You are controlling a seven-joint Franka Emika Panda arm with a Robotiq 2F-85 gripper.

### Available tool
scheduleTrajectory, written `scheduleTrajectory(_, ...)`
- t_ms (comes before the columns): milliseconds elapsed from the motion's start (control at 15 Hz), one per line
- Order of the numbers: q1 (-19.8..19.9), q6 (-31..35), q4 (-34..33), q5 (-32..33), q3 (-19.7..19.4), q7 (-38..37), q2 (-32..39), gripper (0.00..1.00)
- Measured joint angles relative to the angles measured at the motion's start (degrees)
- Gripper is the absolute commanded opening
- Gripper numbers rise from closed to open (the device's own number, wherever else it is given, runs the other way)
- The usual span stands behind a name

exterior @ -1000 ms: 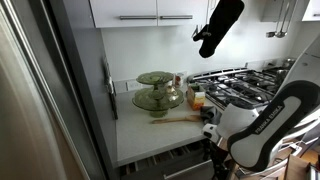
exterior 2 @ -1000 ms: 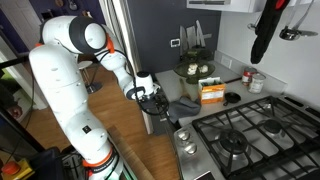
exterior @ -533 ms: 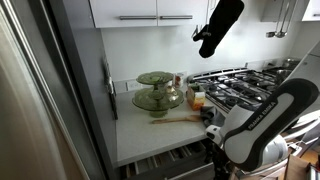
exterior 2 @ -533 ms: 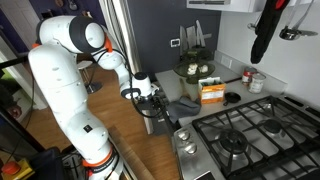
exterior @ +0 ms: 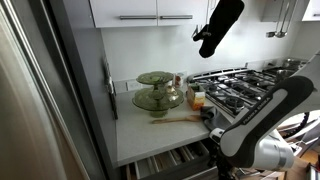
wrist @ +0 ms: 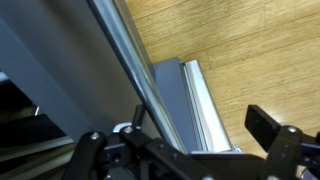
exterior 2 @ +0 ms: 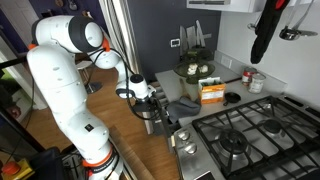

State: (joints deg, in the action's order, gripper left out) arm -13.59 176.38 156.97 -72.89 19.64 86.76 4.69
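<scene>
Drawer [exterior: 163,160] appears part-open below surface [exterior: 150,135]; tool [wrist: 178,140] spread apart astride handle [wrist: 140,70], unclamped; remaining pull est. outstanding.

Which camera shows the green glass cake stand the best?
An exterior view shows the green glass stand best: both tiers stand in plain sight on the white counter, fairly close. In an exterior view past the stove, the stand is small, far back and harder to make out. The wrist view does not show it at all.
</scene>
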Motion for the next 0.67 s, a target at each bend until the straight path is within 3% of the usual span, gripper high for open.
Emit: scheduleTrajectory(667, -2.2, 0.0, 0.0, -25.0, 2.3, 21.7, -1.2, 1.0)
